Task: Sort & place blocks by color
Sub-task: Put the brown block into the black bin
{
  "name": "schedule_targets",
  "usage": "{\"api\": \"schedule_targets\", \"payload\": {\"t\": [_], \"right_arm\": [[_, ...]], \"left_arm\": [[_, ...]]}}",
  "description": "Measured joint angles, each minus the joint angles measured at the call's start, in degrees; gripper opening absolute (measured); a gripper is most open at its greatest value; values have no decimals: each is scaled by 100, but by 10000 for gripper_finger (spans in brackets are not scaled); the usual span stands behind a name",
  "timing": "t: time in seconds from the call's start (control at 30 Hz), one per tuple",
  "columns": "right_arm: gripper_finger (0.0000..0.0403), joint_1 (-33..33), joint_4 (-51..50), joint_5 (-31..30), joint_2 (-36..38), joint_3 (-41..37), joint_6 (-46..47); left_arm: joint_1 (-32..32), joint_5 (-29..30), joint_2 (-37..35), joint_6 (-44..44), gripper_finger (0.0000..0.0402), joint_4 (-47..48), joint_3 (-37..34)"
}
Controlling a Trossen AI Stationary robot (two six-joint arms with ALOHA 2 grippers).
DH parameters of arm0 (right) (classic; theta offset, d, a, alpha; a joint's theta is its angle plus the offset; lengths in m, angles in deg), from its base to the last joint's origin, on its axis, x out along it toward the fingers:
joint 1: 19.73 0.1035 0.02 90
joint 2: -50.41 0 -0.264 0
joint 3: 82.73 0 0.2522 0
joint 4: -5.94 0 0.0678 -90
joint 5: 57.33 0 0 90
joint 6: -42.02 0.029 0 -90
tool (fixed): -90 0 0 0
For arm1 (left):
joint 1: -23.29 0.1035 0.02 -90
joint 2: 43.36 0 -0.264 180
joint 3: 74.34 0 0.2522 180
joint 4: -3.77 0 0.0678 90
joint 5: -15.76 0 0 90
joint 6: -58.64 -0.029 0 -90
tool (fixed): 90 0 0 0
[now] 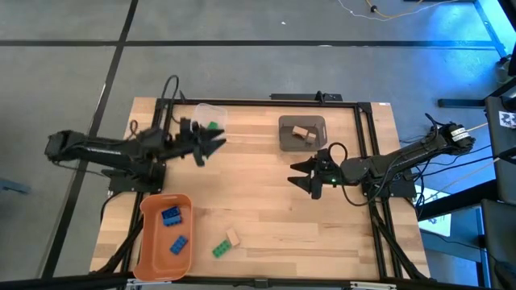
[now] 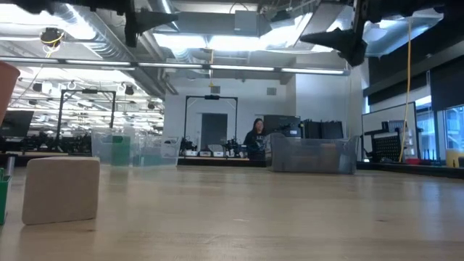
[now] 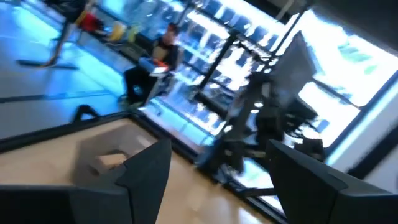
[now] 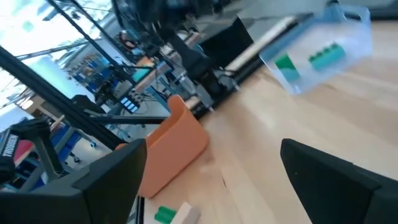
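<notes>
Left wrist view blurred; green block (image 2: 3, 194) cut by edge (low view).

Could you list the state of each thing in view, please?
Left hand: open, empty, beside the clear bin.
Right hand: open, empty.
Orange bin: holds two blue blocks.
Clear bin: holds green blocks.
Grey bin: holds two tan blocks.
Green block and tan block: loose on table.
</notes>
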Motion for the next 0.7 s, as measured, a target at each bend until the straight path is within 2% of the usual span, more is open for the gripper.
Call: {"api": "schedule_targets", "payload": {"t": [0.07,0.2,0.5,0.6,0.7], "right_arm": [[371,-2,165,9,0,0,-255],[371,0,378,15,0,0,-771],[371,2,409,147,0,5,-1040],[371,0,-205,359,2,293,-1209],[371,2,-1509,491,-24,826,-1252]], "left_arm": [[-327,165,79,-138,253,-414,-250],[-636,154,84,-545,253,-311,-331],[-778,22,84,-1375,253,-317,-331],[-780,23,84,-1661,253,-317,-331],[-780,23,84,-1709,253,-317,-331]]}}
